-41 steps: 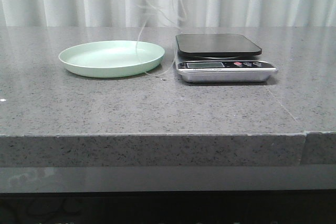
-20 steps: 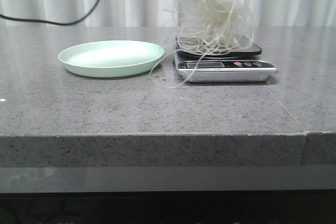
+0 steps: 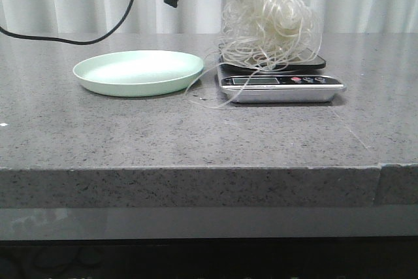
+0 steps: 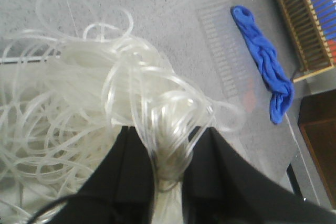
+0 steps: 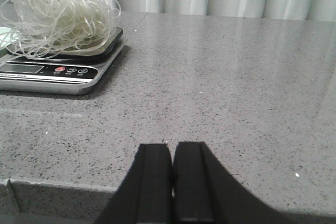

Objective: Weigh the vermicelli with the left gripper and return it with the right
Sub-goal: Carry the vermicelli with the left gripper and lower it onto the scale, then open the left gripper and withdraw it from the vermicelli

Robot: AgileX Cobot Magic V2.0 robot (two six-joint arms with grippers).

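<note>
The vermicelli is held bunched directly beneath the left gripper, closed on its strands, with the lower loops resting on the scale platform. The green plate beside it lies empty. The right gripper is closed on nothing, well apart over the bench.

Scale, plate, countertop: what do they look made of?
Scale: glossy dark platform, likely glass or plastic; silvery base with a metallic sheen.
Plate: pale mint, matte and opaque, probably plastic or melamine.
Countertop: grey speckled stone look, polished enough to reflect the curtain; granite or quartz composite.
</note>
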